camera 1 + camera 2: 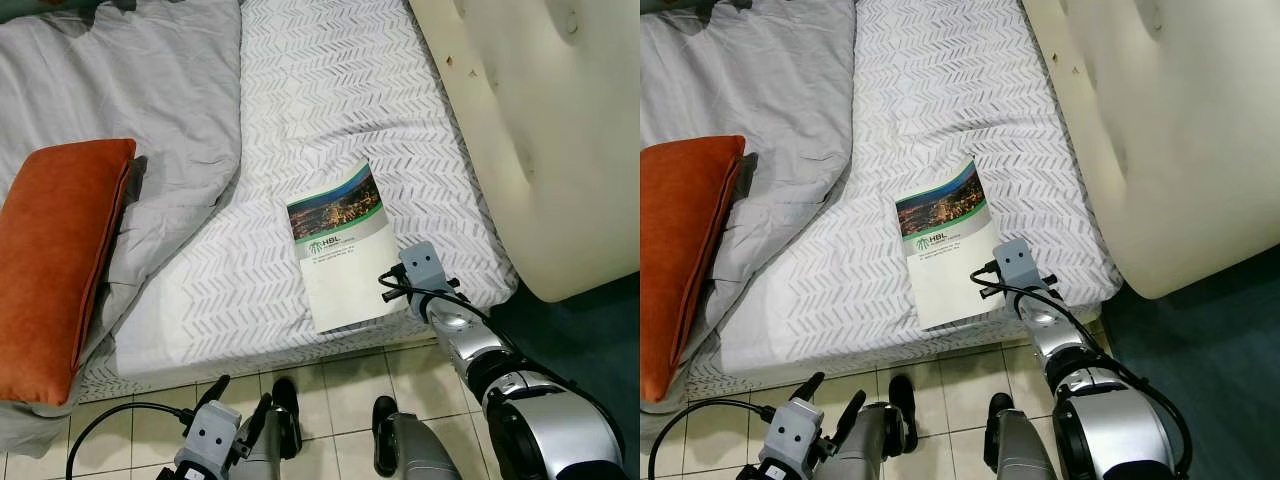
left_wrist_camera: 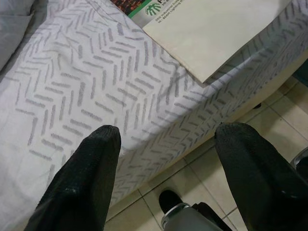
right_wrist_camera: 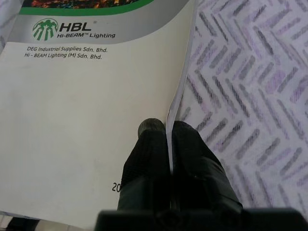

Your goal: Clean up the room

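one booklet (image 1: 338,245) on bed (image 1: 330,100), edge pinched in right claw (image 3: 168,132); left claw (image 2: 168,144) spread.

Orange cushion (image 1: 55,265) lies on grey duvet (image 1: 150,110), left side of bed (image 1: 330,90). Cream headboard (image 1: 550,130) at right. Tiled floor (image 1: 330,385) below.

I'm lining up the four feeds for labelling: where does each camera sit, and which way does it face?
Left eye, right eye: on the head, looking down at the bed, catalogue, both arms, feet.
Left wrist: along the open left hand toward the bed's edge.
Right wrist: along the right hand, shut on the catalogue's edge.
All views share the catalogue.
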Robot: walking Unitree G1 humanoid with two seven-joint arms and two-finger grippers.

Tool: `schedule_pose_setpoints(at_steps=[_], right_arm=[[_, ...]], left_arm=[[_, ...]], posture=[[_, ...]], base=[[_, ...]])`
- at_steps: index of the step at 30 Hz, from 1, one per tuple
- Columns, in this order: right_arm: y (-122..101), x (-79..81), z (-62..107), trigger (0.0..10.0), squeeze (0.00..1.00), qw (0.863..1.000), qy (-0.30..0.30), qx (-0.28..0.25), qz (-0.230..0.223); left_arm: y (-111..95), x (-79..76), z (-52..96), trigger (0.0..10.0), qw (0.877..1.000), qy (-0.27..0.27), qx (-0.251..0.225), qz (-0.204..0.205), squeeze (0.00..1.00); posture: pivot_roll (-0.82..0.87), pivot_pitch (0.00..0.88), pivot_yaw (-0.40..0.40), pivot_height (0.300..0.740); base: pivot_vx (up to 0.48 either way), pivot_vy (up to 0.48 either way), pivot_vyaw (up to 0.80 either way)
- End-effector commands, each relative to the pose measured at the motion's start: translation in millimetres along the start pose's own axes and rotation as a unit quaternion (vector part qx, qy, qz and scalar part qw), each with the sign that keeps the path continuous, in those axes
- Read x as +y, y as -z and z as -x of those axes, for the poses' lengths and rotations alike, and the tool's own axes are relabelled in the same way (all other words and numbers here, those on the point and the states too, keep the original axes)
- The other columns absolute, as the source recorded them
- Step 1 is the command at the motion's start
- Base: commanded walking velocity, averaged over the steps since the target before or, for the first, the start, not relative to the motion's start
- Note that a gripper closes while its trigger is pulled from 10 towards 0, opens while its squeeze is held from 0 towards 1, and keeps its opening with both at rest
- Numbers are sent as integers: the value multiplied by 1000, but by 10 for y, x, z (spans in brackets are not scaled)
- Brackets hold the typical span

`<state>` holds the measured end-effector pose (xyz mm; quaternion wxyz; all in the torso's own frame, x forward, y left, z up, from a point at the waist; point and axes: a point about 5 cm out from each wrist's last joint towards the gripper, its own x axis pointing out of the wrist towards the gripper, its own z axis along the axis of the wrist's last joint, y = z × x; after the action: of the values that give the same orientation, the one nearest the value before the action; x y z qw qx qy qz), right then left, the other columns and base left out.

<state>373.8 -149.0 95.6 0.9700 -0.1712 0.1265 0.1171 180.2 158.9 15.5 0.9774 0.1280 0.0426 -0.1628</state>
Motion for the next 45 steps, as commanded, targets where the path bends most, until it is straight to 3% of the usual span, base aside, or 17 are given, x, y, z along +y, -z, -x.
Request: schedule_pose_setpoints(at_steps=[1, 5, 6, 7, 17, 22, 23, 25, 27, 29, 32, 34, 37, 40, 42, 45], right_arm=[[134, 68, 24, 10000, 0, 1000, -13, 27, 8], [144, 42, 29, 10000, 0, 999, -9, 30, 24], [146, 32, 31, 10000, 239, 999, -6, 31, 29], [148, 15, 32, 10000, 1000, 999, 1, 32, 32], [129, -74, 34, 10000, 1000, 999, 36, 31, 26], [58, -158, 33, 10000, 1000, 996, 60, 12, 58], [-60, -284, 37, 10000, 1000, 990, 86, -17, 112], [-195, -427, 54, 10000, 1000, 978, 110, -51, 169], [-256, -489, 73, 10000, 1000, 971, 117, -72, 196], [-276, -523, 98, 10000, 1000, 970, 115, -91, 195], [-175, -515, 152, 10000, 1000, 978, 101, -106, 146], [-133, -508, 171, 10000, 1000, 981, 99, -109, 129], [164, -446, 242, 10000, 1000, 991, 106, -82, 6], [589, -273, 408, 10000, 1000, 984, 123, -57, -118], [639, -245, 441, 10000, 1000, 982, 124, -57, -129], [958, -94, 667, 10000, 1000, 972, 137, -41, -185]], left_arm=[[122, -47, 137, 10000, 999, 5, 31, 2, 0], [124, -56, 133, 10000, 999, 5, 32, 2, 0], [125, -60, 133, 10000, 999, 5, 32, 2, 0], [125, -63, 134, 10000, 999, 5, 33, 1, 0], [140, -68, 95, 10000, 999, 7, 34, -2, 0], [142, -59, 62, 10000, 999, 6, 32, -6, 0], [129, -20, 8, 10000, 1000, 1, 27, -7, 0], [99, 19, -31, 10000, 1000, -3, 19, -9, 0], [75, 37, -70, 10000, 1000, -6, 13, -6, 0], [56, 49, -141, 10000, 1000, -10, 7, 4, 0], [39, 113, -246, 10000, 999, -27, 16, 35, 0], [36, 140, -269, 10000, 998, -34, 20, 43, 0], [48, 248, -405, 10000, 995, -66, 45, 57, 0], [-173, 444, -643, 10000, 993, -96, 16, 67, 0], [-220, 479, -677, 10000, 992, -105, 11, 68, 0], [-447, 560, -771, 10000, 988, -126, -22, 89, 0]], posture=[[193, 492, 65, 740], [190, 493, 62, 740], [190, 493, 62, 740], [190, 493, 62, 740], [182, 477, 61, 740], [179, 458, 59, 740], [167, 397, 47, 740], [160, 367, 43, 740], [139, 319, 30, 740], [122, 276, 20, 740], [83, 169, 15, 740], [83, 169, 15, 740], [61, 66, 8, 740], [44, 0, 1, 740], [41, 0, 2, 740], [23, 0, 10, 740]], base=[[0, 0, 0], [0, 0, 0], [0, 0, 0], [0, 0, 0], [0, 0, 0], [0, 0, 0], [0, 0, 0], [0, 0, 0], [0, 0, 0], [0, 0, 0], [0, 0, 0], [0, 0, 0], [0, 0, 0], [0, 0, 0], [0, 0, 0], [0, 0, 0]])
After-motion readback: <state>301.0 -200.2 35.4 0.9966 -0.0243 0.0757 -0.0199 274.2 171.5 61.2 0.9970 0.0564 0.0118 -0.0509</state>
